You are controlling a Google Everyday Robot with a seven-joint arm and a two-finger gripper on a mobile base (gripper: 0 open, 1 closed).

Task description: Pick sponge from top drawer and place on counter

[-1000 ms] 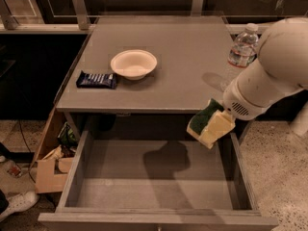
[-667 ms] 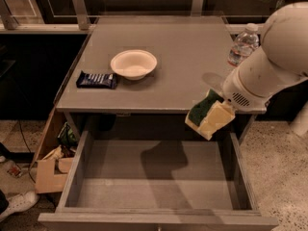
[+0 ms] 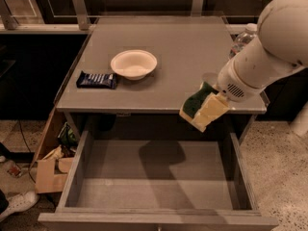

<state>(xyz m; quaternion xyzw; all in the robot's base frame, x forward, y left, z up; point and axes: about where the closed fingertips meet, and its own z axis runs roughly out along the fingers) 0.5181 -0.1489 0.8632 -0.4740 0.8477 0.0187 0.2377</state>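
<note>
A green-and-yellow sponge [image 3: 201, 109] hangs tilted in the air at the front edge of the counter [image 3: 192, 52]. It is clamped in the gripper [image 3: 214, 99] at the end of a bulky white arm [image 3: 274, 47] reaching in from the right. Below it, the top drawer [image 3: 77, 177] stands pulled open. With the sponge out of the drawer, the carry appears to be the step in hand. The next move calls for going back over the counter, lowering and letting go. A white bowl [image 3: 134, 64] and a dark blue snack wrapper [image 3: 96, 80] sit well to the left. A water bottle [image 3: 242, 38] stands at the right edge. None of them seems to block the way.
</note>
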